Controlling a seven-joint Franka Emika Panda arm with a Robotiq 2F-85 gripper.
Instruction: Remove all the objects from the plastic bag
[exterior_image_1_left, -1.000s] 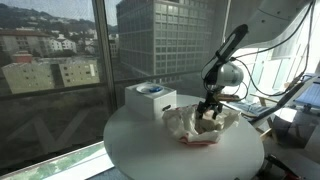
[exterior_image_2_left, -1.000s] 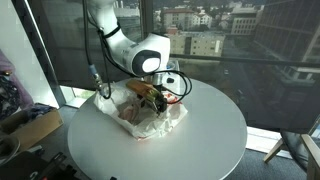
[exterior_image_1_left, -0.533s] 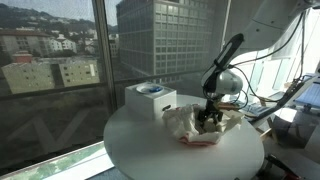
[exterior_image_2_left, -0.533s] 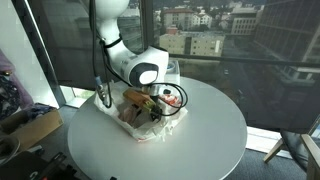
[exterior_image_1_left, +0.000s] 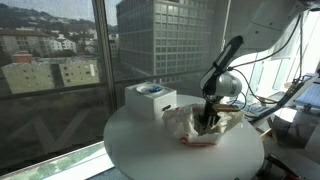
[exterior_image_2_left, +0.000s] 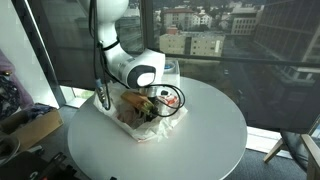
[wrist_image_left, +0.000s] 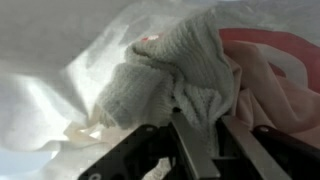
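Observation:
The crumpled white plastic bag (exterior_image_1_left: 190, 125) (exterior_image_2_left: 160, 122) lies on the round white table (exterior_image_1_left: 145, 152) (exterior_image_2_left: 215, 130) in both exterior views. My gripper (exterior_image_1_left: 208, 119) (exterior_image_2_left: 147, 108) reaches down into its opening. In the wrist view a pale grey knitted cloth (wrist_image_left: 165, 70) fills the middle, and a fold of it is pinched between the two dark fingers of the gripper (wrist_image_left: 200, 113). A pink item (wrist_image_left: 285, 70) lies just to the right of the cloth inside the bag. The bag's plastic film (wrist_image_left: 50, 70) spreads around both.
A white box (exterior_image_1_left: 150, 100) with a blue-ringed top stands on the table beside the bag. Cables (exterior_image_2_left: 173, 98) loop near the wrist. Large windows stand close behind the table, and clutter (exterior_image_2_left: 20, 120) sits off the table's edge.
The gripper has sunk lower into the bag and its fingers have drawn together onto the knitted cloth.

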